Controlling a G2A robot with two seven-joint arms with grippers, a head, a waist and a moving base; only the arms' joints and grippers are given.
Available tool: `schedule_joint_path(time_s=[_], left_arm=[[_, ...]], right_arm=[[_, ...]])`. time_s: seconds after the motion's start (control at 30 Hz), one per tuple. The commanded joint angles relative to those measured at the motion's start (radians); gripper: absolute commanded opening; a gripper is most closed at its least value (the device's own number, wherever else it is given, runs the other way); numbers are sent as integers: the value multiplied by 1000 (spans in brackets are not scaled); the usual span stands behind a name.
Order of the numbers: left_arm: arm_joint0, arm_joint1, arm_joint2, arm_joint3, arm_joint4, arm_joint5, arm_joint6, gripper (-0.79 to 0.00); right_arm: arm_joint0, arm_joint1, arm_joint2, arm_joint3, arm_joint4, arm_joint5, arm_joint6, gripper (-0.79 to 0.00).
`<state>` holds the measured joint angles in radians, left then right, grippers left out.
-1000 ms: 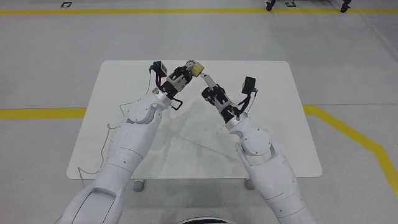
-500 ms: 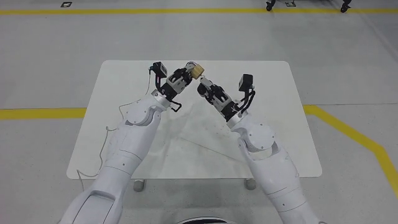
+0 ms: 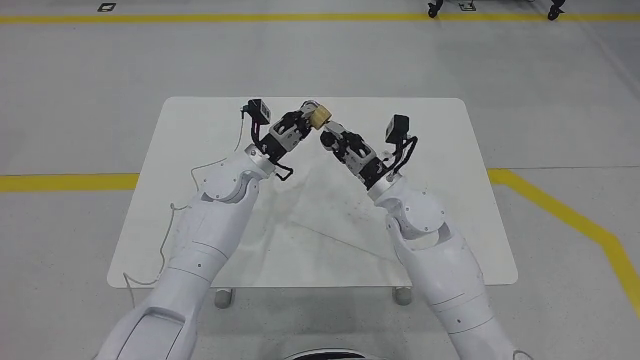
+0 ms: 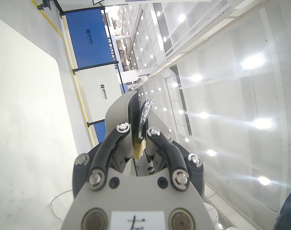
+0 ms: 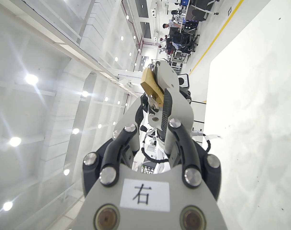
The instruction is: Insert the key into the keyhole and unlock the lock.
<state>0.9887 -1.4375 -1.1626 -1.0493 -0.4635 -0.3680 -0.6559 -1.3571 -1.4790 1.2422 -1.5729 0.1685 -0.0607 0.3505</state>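
A brass padlock (image 3: pixel 317 113) is held up in the air over the far middle of the white table (image 3: pixel 420 230). My left gripper (image 3: pixel 303 120) is shut on it; in the left wrist view the brass body (image 4: pixel 138 148) and silver shackle (image 4: pixel 145 112) sit between the fingers of that gripper (image 4: pixel 142 106). My right gripper (image 3: pixel 328 136) faces it from the right, closing on a small silver key (image 5: pixel 152 99). In the right wrist view the key meets the end face of the padlock (image 5: pixel 150 84) just beyond the gripper (image 5: pixel 155 111). How deep it sits is hidden.
Both arms meet above the table's far half. A thin white cable (image 3: pixel 185 195) runs along the left arm near the table's left side. Yellow floor lines (image 3: pixel 60 182) pass beside and behind the table.
The right gripper has edged toward the padlock and its wrist has turned a little. The left gripper with the lock has barely shifted.
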Motion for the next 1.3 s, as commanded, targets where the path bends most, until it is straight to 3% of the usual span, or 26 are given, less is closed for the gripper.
schedule_joint_path(time_s=[0.0,0.27,0.77,0.8,0.83,0.87,0.9,1.13,1.27], left_arm=[[1,0,0,-2,2,-2,1,-785],[3,2,-2,-4,11,-10,0,-785],[1,5,-2,-4,36,-62,-7,-785],[0,5,-4,-4,39,-63,-6,-785],[0,6,-6,-4,41,-63,-4,-785],[0,7,-8,-5,43,-66,-1,-785],[1,7,-9,-6,45,-67,-1,-785],[-1,18,-30,-19,147,-43,77,-785],[4,36,-39,-59,362,10,142,-785]], right_arm=[[6,0,0,7,22,7,8,-785],[16,7,29,37,174,43,128,-785],[71,24,103,149,572,175,463,-785],[75,25,103,154,577,179,470,-763],[78,26,103,158,579,180,475,-597],[81,27,103,161,574,178,476,-151],[83,28,102,162,572,176,475,0],[61,43,134,113,544,155,463,0],[21,65,195,-12,349,149,350,0]])
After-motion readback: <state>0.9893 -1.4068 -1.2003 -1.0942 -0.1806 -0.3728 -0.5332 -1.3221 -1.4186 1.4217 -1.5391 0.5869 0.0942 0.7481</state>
